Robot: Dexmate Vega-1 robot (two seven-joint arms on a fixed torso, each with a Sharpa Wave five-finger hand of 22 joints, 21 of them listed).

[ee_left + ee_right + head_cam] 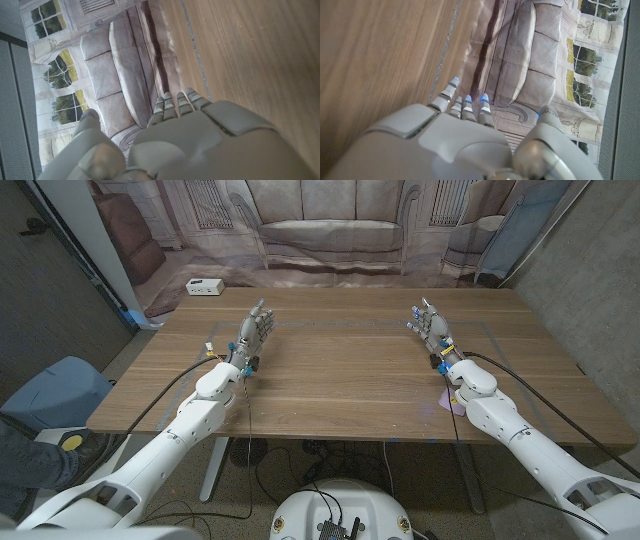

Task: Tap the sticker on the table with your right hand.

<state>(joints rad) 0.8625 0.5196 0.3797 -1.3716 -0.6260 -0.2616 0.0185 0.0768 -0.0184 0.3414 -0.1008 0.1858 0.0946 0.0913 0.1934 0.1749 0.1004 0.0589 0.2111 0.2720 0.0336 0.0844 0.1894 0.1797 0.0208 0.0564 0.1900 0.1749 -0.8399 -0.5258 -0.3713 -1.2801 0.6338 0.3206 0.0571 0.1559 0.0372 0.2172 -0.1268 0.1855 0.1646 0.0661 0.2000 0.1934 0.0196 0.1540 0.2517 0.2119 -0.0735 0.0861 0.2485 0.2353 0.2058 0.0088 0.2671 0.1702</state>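
A small pale pink sticker [449,406] lies on the wooden table [340,380] near its front right edge, partly covered by my right forearm. My right hand [431,323] is well beyond it, toward the far right of the table, fingers apart and holding nothing. In the right wrist view the right hand's [455,145] fingertips [466,102] reach out over the wood toward the table's far edge. My left hand [256,330] is at the far left, fingers straight and empty, and the left wrist view shows this left hand [200,145] the same way.
A white box [204,287] sits on the table's far left corner, in front of a backdrop printed with a sofa [335,235]. A blue-grey seat [50,392] stands left of the table. Cables run along both forearms.
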